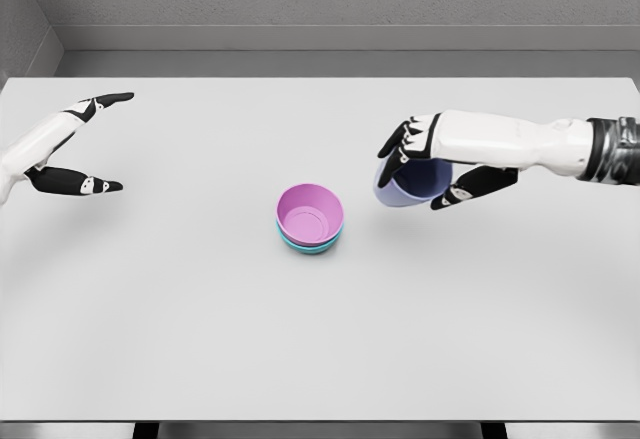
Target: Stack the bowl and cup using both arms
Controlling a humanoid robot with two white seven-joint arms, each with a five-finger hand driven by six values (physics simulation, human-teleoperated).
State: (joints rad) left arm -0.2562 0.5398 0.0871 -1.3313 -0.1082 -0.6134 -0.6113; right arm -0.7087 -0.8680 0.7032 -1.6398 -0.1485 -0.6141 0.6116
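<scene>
- Head view, nearest to me: the pink bowl (pixel 311 214) sits nested in a teal bowl (pixel 312 245), of which only the lower rim shows. The pair rests on the white table (pixel 200 339), roughly between my two hands and a little nearer the camera than either.
- Right hand (pixel 440 164): its fingers (pixel 400 141) are curled over the top of a pale lavender cup (pixel 412 181) and the thumb presses in from the near side, so I read it as a closed grasp on the cup. The cup is tilted, its mouth turned toward the camera, and it looks lifted off the table, though I cannot tell how far.
- The cup hangs just beyond and to the side of the stacked bowls, apart from them. I judge it is held this way because a grip from above leaves the base free to drop into the pink bowl.
- Left hand (pixel 70 149): it holds nothing. The fingers are spread wide, the index stretched away from me and the thumb pointing in toward the bowls, well apart from them.
- I judge that the left hand is parked clear so the right has free passage; what remains is to bring the cup over the pink bowl, level it and set it down.
</scene>
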